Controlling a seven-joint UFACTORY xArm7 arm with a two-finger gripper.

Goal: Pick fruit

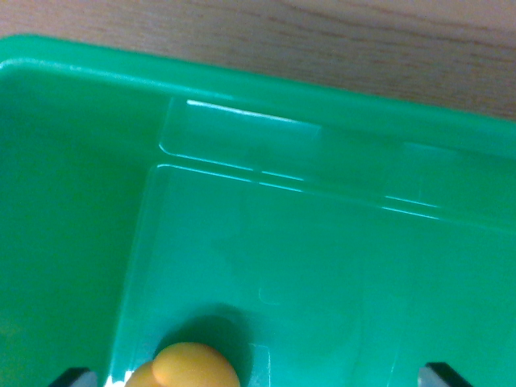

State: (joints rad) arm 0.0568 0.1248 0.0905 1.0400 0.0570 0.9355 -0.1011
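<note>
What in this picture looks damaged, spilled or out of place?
Nothing stands out. The green bin looks clean and whole, on a wooden table. Two orange-yellow fruits sit at the bottom edge, between the hand's two dark fingertips.

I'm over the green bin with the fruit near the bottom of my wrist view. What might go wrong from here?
1. The round orange-yellow fruits are cut off by the frame's bottom edge, off-centre toward the wrist view's left fingertip, so closing may nudge rather than grasp them.
2. They lie near the green plastic bin's left wall; the fingertip could strike that wall.
</note>
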